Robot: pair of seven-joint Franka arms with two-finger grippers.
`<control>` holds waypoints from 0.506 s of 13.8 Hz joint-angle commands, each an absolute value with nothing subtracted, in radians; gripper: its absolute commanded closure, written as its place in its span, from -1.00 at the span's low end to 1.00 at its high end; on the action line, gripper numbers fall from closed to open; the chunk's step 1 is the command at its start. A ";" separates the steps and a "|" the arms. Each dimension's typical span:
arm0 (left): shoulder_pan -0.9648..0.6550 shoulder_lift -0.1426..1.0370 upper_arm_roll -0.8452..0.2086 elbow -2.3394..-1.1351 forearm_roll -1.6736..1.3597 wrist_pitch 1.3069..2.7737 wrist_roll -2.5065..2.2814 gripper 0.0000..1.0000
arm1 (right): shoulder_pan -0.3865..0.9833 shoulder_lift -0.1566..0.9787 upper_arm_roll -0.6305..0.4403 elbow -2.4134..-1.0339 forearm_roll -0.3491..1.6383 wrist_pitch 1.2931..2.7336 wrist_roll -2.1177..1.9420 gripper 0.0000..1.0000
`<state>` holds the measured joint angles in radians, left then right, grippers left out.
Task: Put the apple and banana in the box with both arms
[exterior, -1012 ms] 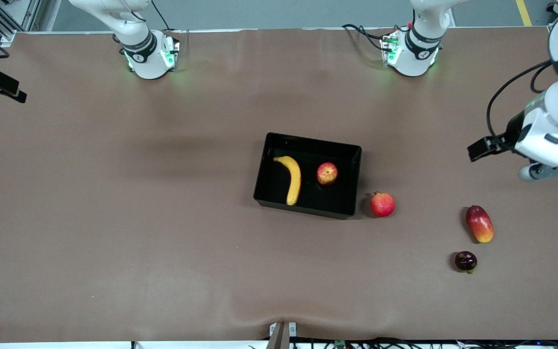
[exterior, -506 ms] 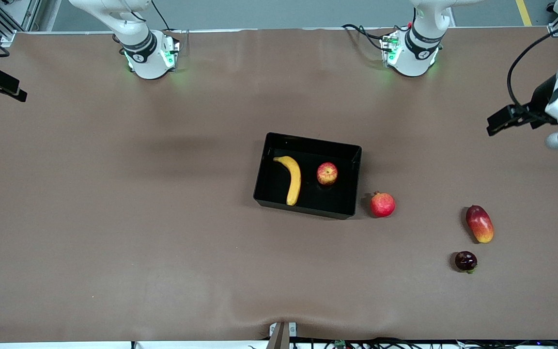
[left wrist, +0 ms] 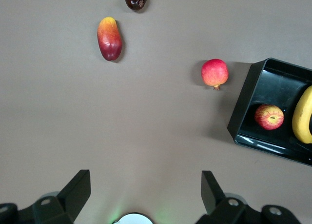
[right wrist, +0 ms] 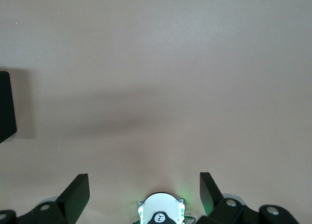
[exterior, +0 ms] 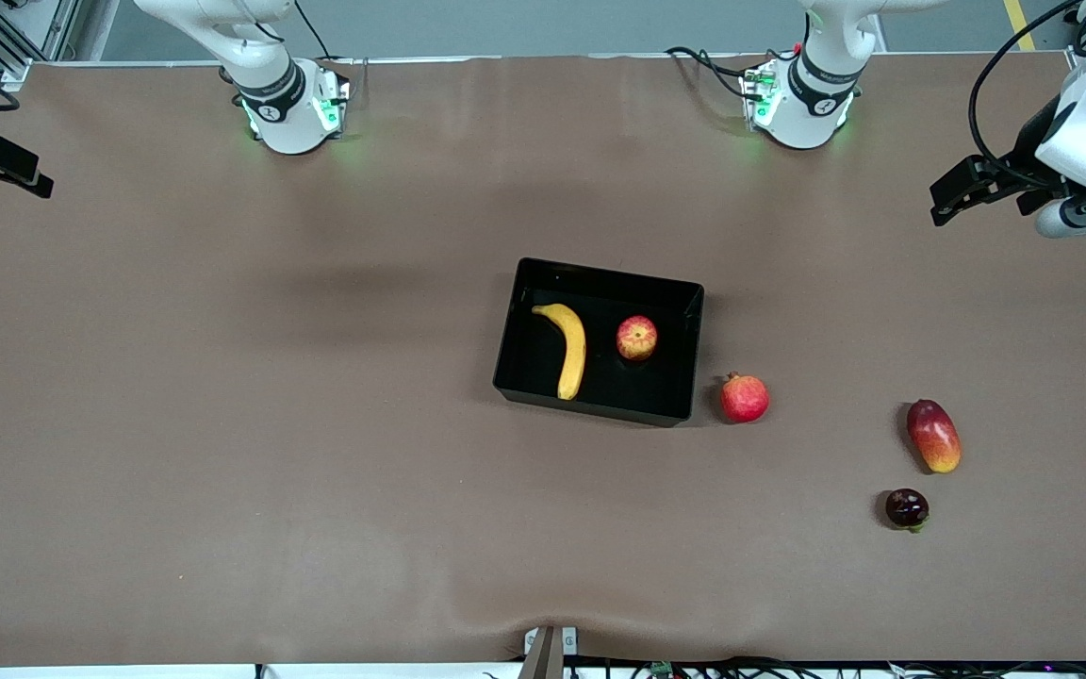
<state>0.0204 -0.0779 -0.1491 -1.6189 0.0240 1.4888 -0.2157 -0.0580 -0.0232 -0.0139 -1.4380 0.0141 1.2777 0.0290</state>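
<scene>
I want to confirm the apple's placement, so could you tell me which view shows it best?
The front view: the apple lies whole in the box beside the banana. The left wrist view shows it too, with the box cut off. The right wrist view shows no apple.

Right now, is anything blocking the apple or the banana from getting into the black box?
Nothing visible does: the apple and the banana already lie side by side in the box. The left gripper and the right gripper are open, over bare table.
</scene>
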 commanded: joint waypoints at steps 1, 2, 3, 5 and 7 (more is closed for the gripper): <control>0.034 -0.091 -0.138 -1.629 -0.009 1.479 -0.161 -1.00 | -0.052 -0.037 -0.012 -1.436 0.006 1.267 0.038 -1.00; 0.050 -0.091 -0.138 -1.628 -0.015 1.476 -0.160 -1.00 | -0.052 -0.037 -0.012 -1.436 0.008 1.267 0.038 -1.00; 0.058 -0.091 -0.138 -1.628 -0.017 1.476 -0.152 -1.00 | -0.052 -0.037 -0.012 -1.436 0.008 1.267 0.038 -1.00; 0.058 -0.087 -0.138 -1.615 -0.015 1.477 -0.146 -1.00 | -0.052 -0.037 -0.012 -1.436 0.008 1.267 0.038 -1.00; 0.055 -0.078 -0.140 -1.606 -0.008 1.476 -0.149 -1.00 | -0.052 -0.037 -0.012 -1.436 0.008 1.266 0.038 -1.00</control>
